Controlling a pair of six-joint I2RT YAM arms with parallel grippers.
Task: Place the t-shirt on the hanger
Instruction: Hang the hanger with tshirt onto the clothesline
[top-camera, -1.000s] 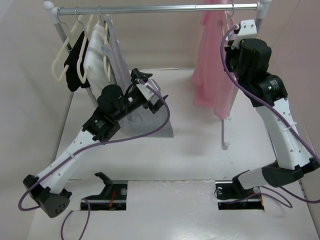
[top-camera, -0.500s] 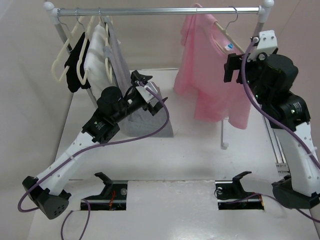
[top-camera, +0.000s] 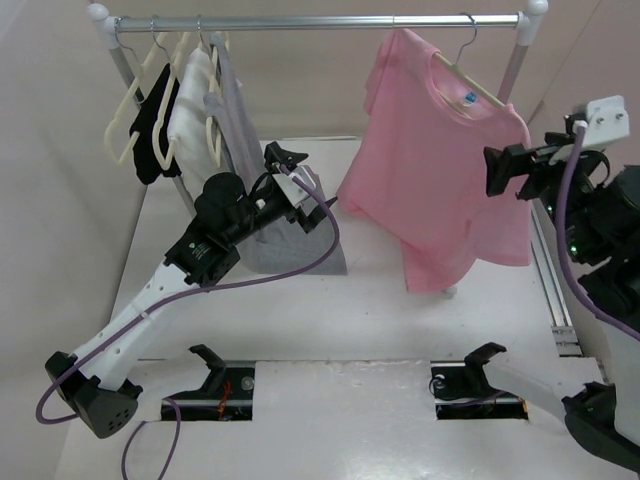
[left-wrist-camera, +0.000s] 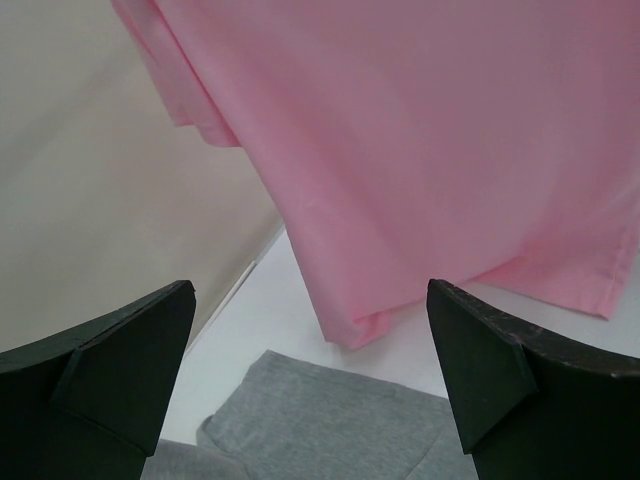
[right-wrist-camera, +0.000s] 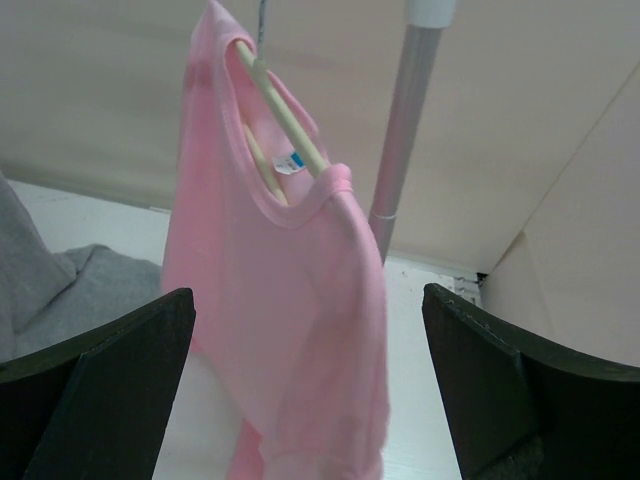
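Note:
The pink t-shirt hangs on the cream hanger, whose metal hook sits over the rail near its right end. My right gripper is open, just right of the shirt's sleeve and apart from it. In the right wrist view the t-shirt and the hanger hang ahead of the open gripper, a blue label at the neck. My left gripper is open over the grey garment, left of the shirt's hem. Its wrist view shows the t-shirt beyond the empty gripper.
Black, white and grey garments hang on cream hangers at the rail's left end. The grey garment trails onto the table. The rack's right post stands behind the shirt, with its foot on the table.
My right gripper has opened and drawn back to the right, off the hanger. The t-shirt has swung round and now hangs free, facing front. The left arm has not moved.

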